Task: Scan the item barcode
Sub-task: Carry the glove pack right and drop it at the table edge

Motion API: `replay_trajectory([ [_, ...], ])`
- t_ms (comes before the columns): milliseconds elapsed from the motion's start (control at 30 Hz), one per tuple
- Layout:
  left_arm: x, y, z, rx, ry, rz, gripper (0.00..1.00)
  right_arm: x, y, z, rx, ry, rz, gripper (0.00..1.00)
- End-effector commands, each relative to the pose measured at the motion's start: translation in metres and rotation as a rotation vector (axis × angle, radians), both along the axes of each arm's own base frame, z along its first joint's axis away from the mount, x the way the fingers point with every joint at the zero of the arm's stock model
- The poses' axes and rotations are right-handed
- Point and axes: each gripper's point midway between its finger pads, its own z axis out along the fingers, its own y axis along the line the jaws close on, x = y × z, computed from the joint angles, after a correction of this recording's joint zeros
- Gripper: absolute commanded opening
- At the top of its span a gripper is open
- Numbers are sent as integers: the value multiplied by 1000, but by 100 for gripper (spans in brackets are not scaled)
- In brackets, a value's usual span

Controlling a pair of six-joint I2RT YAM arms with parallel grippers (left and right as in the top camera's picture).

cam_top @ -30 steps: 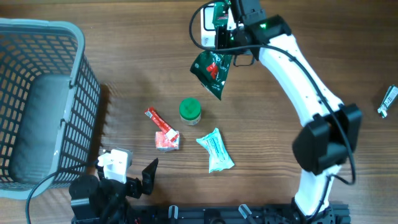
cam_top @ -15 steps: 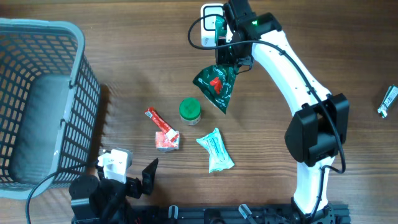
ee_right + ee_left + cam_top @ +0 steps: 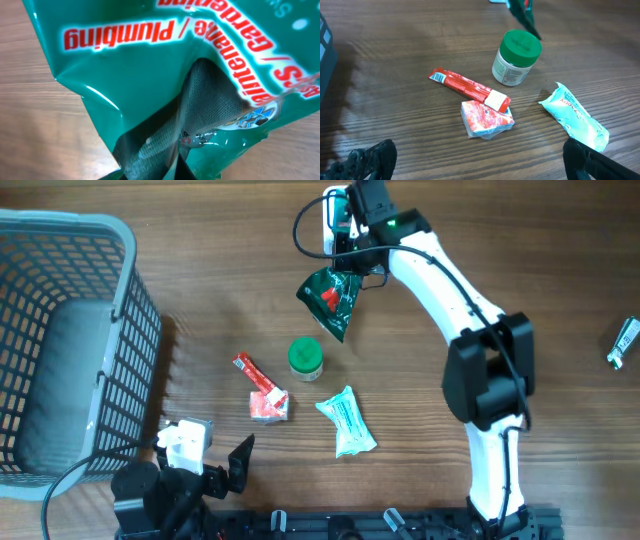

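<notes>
Right jaws tight on green packet, green-lidded jar close by.

Left gripper: jaws wide apart, held well above the table.
Right arm: stretched far forward.
Right gripper: clamped tight.

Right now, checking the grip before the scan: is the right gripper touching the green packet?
Touching. Overhead, the green packet hangs from the right gripper; the right wrist view shows its film pinched between the shut fingers.
</notes>
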Motion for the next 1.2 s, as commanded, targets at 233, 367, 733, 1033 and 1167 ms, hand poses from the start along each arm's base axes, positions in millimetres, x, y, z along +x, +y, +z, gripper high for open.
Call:
replay_trajectory([
  [233,0,-2,1,2,-9,-17,100,41,19,-22,58,-33,-16,5],
  [367,0,-2,1,2,-10,-17,100,42,18,-31,59,-21,-29,5],
  [733,0,-2,1,2,-9,-17,100,50,0,8,51,-31,-41,5],
  [1033,0,-2,1,2,-10,-17,100,13,-167,68,-191,156,-278,5],
  [1167,0,-2,1,2,-9,-17,100,10,-285,60,-302,192,-447,5],
])
